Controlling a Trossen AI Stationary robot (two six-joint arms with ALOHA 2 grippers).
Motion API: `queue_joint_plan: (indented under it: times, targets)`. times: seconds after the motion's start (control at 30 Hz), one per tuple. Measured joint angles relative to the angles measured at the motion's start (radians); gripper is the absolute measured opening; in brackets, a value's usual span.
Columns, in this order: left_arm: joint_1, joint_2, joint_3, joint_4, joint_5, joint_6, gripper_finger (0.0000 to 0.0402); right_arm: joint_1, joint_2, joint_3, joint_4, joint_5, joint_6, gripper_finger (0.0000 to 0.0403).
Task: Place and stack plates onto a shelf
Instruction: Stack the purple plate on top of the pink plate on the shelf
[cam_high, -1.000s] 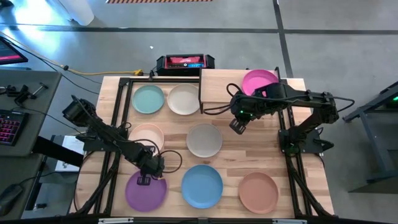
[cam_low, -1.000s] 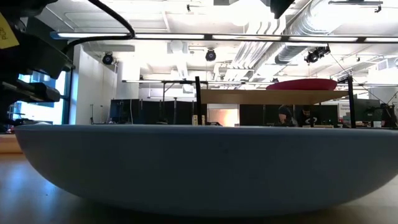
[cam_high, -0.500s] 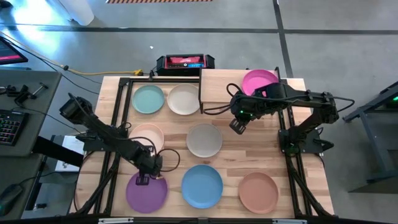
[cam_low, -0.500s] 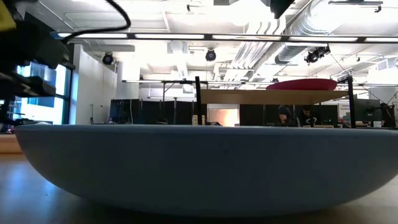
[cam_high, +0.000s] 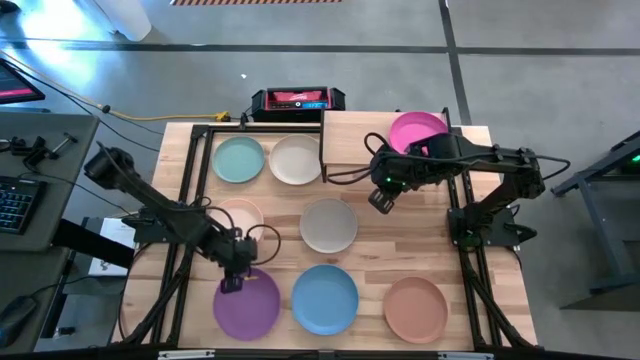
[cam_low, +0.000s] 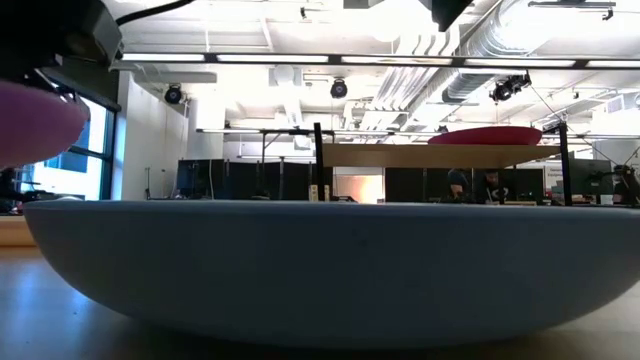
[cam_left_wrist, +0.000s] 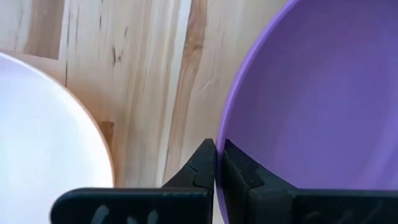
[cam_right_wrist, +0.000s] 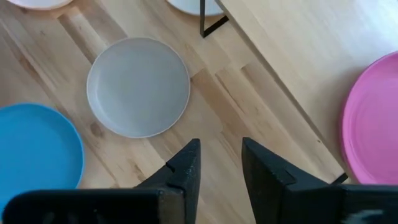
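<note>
1. Jaws of the left gripper (cam_left_wrist: 216, 163) are pressed together on the rim of the purple plate (cam_high: 247, 305), which we see at the front left of the surface (cam_high: 372, 258); in the low view its edge (cam_low: 30, 120) shows raised at the far left.
2. We find the peach-pink plate (cam_high: 238, 214) just behind that gripper (cam_high: 231, 283), its rim close to the purple one but apart.
3. Jaws of the right gripper (cam_right_wrist: 219, 163) stand apart with nothing between them; this gripper (cam_high: 381, 199) hangs just in front of the shelf (cam_high: 350, 139), near the grey plate (cam_high: 329, 225).
4. We see the magenta plate (cam_high: 414, 129) resting on the right part of the shelf, its left part bare.
5. Along the back, left of the shelf, the teal plate (cam_high: 238, 159) and the cream-white plate (cam_high: 295, 159) lie side by side.
6. At the front, the blue plate (cam_high: 325, 299) lies beside the purple one, and the terracotta brown plate (cam_high: 415, 309) lies to its right.
</note>
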Motion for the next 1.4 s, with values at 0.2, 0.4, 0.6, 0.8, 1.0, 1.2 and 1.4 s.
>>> queue_joint_plan:
  times: [0.2, 0.4, 0.6, 0.8, 1.0, 1.2, 1.4]
  targets:
    - [0.022, -0.032, 0.000, -0.001, -0.002, -0.035, 0.0000, 0.000, 0.000, 0.000, 0.013, 0.017, 0.001, 0.0143]
    - [0.095, -0.059, 0.001, 0.007, -0.039, -0.004, 0.0000, 0.000, 0.000, 0.000, 0.057, 0.029, 0.024, 0.0169]
    - [0.186, -0.065, 0.052, 0.003, -0.074, 0.058, 0.0000, -0.003, 0.000, 0.000, 0.120, 0.027, 0.079, 0.0165]
    - [0.286, -0.062, 0.148, 0.002, -0.191, 0.139, 0.0000, -0.003, 0.002, 0.000, 0.182, -0.005, 0.070, 0.0155]
    - [0.370, -0.062, 0.212, -0.001, -0.258, 0.264, 0.0000, 0.000, 0.002, 0.000, 0.219, -0.008, 0.025, 0.0145]
    - [0.435, -0.062, 0.250, -0.001, -0.327, 0.360, 0.0000, 0.000, 0.002, 0.000, 0.264, -0.008, -0.044, 0.0141]
    - [0.512, -0.062, 0.296, 0.000, -0.402, 0.424, 0.0000, 0.000, 0.002, 0.000, 0.368, -0.008, -0.119, 0.0141]
